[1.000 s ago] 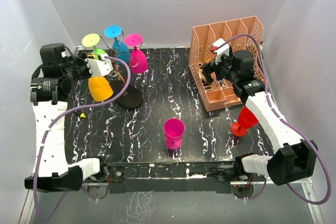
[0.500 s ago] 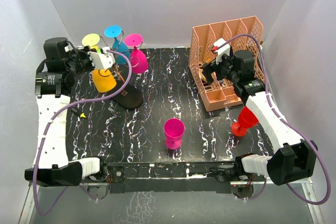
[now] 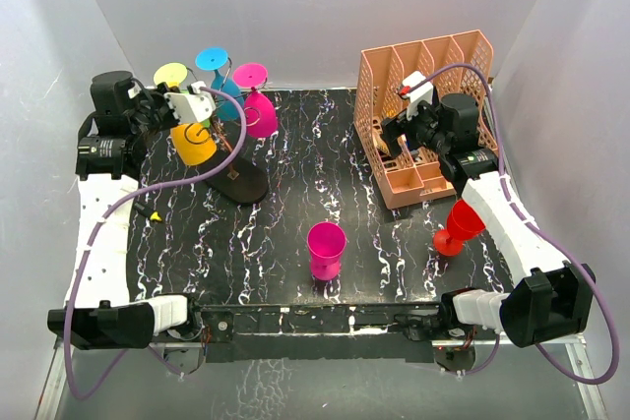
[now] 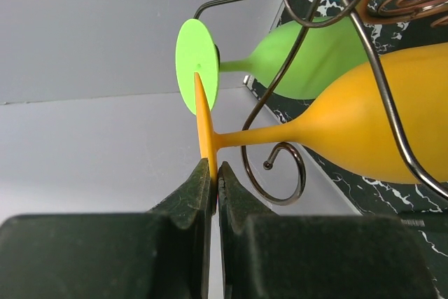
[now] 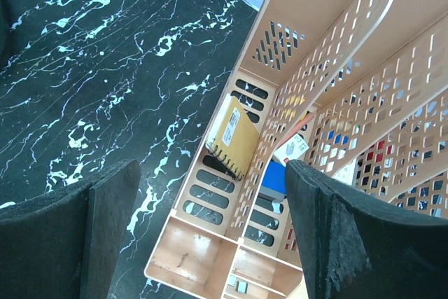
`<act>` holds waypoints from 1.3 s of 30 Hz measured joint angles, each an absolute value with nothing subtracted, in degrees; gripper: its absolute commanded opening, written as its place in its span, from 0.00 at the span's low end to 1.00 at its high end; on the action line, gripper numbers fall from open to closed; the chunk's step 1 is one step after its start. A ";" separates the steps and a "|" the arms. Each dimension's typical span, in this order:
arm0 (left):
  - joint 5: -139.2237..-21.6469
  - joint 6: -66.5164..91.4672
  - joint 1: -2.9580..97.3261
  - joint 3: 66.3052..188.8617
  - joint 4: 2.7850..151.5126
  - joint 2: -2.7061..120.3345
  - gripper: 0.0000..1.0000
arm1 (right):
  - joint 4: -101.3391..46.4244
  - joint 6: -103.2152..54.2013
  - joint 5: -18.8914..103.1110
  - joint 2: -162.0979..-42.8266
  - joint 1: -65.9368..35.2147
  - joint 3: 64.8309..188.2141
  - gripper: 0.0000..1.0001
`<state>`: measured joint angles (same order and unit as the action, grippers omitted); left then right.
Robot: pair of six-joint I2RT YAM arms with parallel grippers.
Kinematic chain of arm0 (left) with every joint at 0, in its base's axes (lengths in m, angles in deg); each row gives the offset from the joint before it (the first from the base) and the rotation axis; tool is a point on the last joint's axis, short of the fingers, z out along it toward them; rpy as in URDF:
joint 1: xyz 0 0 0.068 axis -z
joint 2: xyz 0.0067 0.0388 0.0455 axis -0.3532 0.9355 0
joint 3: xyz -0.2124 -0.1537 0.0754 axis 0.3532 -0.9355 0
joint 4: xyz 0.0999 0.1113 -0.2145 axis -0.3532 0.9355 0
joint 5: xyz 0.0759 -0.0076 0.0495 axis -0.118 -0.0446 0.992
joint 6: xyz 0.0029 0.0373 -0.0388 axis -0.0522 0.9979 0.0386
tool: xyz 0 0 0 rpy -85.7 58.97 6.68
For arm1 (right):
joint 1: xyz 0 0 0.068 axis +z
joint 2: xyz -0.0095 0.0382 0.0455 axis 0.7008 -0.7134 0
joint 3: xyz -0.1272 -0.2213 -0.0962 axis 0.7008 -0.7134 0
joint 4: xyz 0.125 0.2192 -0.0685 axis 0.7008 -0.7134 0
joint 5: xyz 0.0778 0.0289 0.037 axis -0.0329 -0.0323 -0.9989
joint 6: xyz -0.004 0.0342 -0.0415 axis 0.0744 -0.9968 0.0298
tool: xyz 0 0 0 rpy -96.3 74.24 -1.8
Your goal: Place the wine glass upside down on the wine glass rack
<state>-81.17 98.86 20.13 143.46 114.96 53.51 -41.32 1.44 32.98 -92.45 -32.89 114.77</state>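
The wine glass rack [image 3: 242, 182] stands on the black marbled table [image 3: 285, 213], its disc base down and its curled wire arms up. The left gripper [image 3: 185, 105] sits at the rack's left side, level with its top. Its fingers are pinched shut on the thin foot of the orange wine glass [image 3: 193, 143], which the left wrist view shows edge-on between the pads [image 4: 199, 187].

The orange wine glass hangs bowl-down just left of the rack's post. Its stem crosses a curled wire arm and its bowl lies against another wire. Whether the rack bears its weight cannot be told.

A green glass [image 3: 170, 76], a blue glass [image 3: 213, 59] and a pink glass [image 3: 258, 111] hang upside down from the rack's other arms, the green one just behind the orange.

A magenta glass [image 3: 326, 249] stands mouth-up well to the right of the rack and nearer the arm bases. A red glass [image 3: 460, 224] is farther right, partly hidden by the right arm.

The right gripper [image 3: 407, 131], far right of the rack, hovers over a peach desk organizer [image 3: 465, 54] with its fingers [image 5: 112, 208] spread wide and holding nothing. A yellow notepad [image 5: 234, 138] lies in one of the organizer's slots.
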 measured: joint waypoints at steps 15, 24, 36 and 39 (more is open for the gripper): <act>-77.08 98.38 20.17 141.26 111.37 53.51 0.00 | -41.32 1.44 32.52 -92.45 -32.98 114.74 0.91; -75.62 98.16 20.24 140.06 110.56 53.43 0.00 | -41.32 1.47 31.99 -92.45 -33.07 114.74 0.91; -73.34 97.92 20.43 137.83 110.21 52.88 0.00 | -41.32 1.47 31.80 -92.45 -33.35 114.74 0.91; -72.80 97.70 20.43 137.83 110.19 52.42 0.00 | -41.34 1.44 31.80 -92.45 -33.35 114.74 0.91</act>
